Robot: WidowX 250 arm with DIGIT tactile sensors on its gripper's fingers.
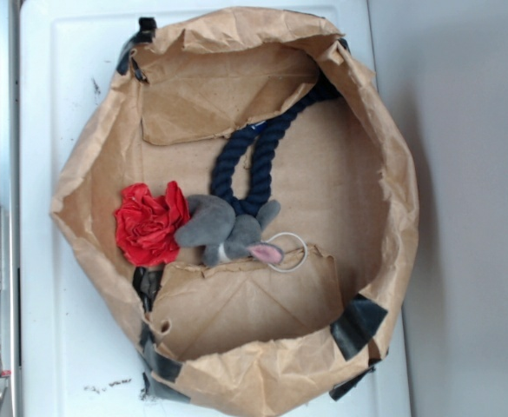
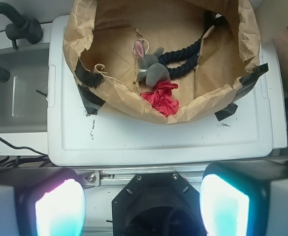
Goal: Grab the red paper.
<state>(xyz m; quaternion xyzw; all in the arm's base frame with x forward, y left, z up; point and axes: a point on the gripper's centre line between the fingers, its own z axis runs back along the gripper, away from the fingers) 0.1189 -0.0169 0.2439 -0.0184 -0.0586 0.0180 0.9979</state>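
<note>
White lid under brown paper bag (image 1: 371,174); gripper (image 2: 141,196) spread, empty. Descend onto red paper (image 1: 150,223), avoiding touching plush mouse (image 1: 223,228).

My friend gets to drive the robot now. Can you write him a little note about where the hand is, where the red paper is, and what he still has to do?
Hand: open, holding nothing, back off the white lid, well short of the bag.

Red paper: inside the brown paper bag, on the bag floor near its wall, touching the grey plush mouse. The blue rope loops just behind the mouse.

Done: nothing yet; the paper is untouched.

Left: reach over the bag wall, come down on the red paper only, probably from the side away from the mouse, close and lift.
</note>
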